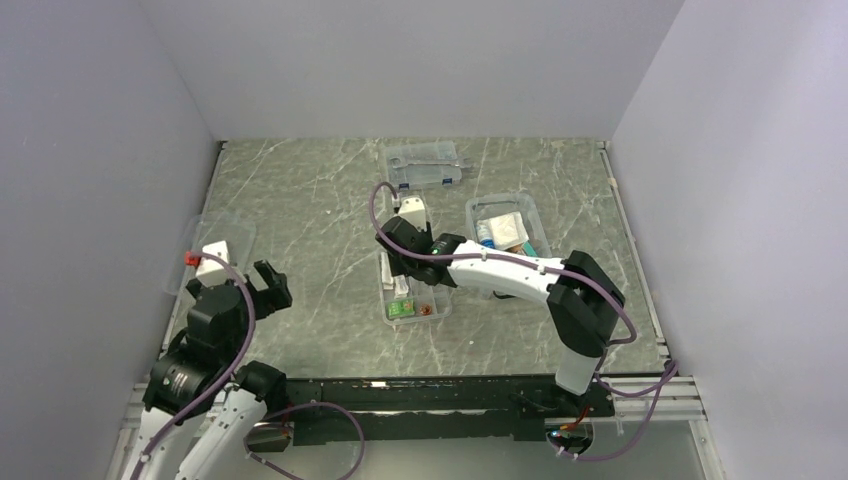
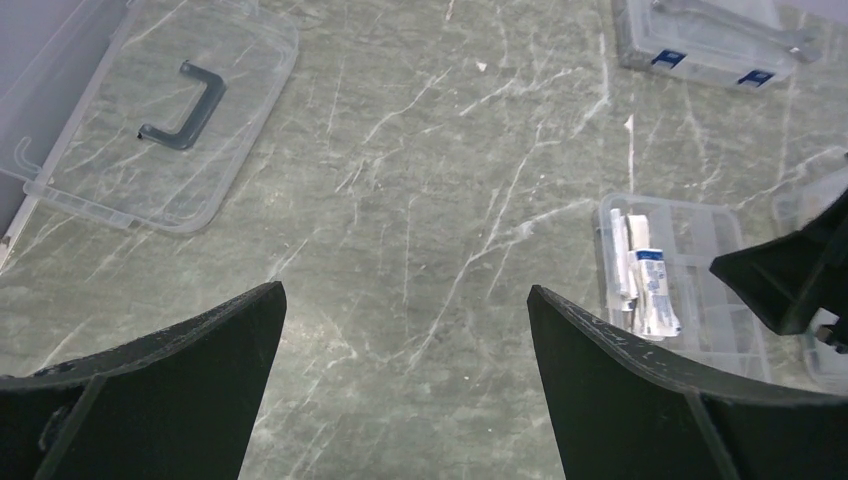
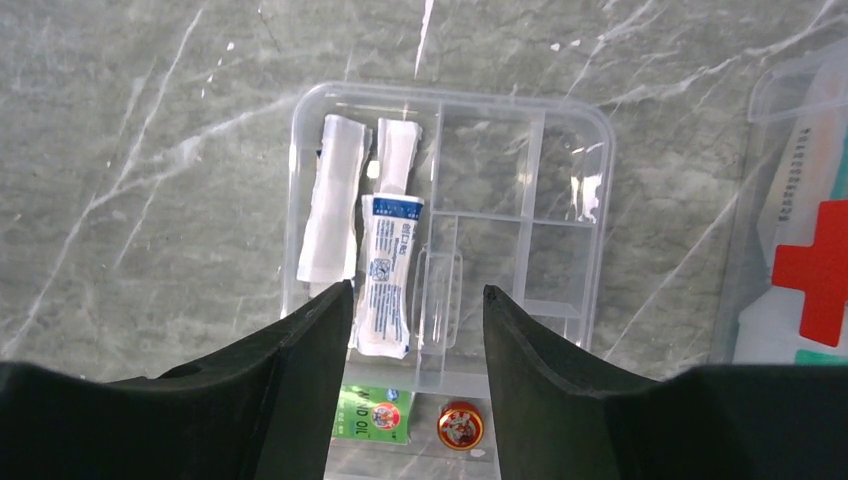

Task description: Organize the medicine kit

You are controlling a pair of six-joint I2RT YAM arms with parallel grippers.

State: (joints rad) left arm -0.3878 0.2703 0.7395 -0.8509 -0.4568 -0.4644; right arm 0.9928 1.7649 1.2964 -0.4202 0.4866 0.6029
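So far you are only part way through. The divided tray (image 3: 480, 170) sits out on the worktop (image 2: 420, 150), just beside the clear medicine box (image 1: 472, 228) with the red cross (image 3: 815, 270). Its long side compartment holds a white sachet (image 3: 335, 200) and a printed tube (image 3: 390, 270) lying side by side. At the end nearest the right wrist camera there are a green carton (image 3: 372, 415) and a small red tin (image 3: 460, 425). The other compartments on show look bare.

Your right fingers (image 3: 300, 380) hover over the middle of the tray, partly parted with nothing between them. Your left fingers (image 2: 200, 360) stand wide and empty above bare worktop, well apart from everything.

From above, the medicine box looks as if it has packets in it, white and blue-green, though they are too small to name. By my reading those need sorting into the free compartments. After that the tray should go back into the box.

The lid (image 2: 120, 150) with its black handle (image 2: 185, 105) lies flat at the left side of the worktop, well apart from the box, so closing is not yet done. The flat tool case (image 2: 710, 45) with blue latches sits at the far edge, shut, and is no part of this job.
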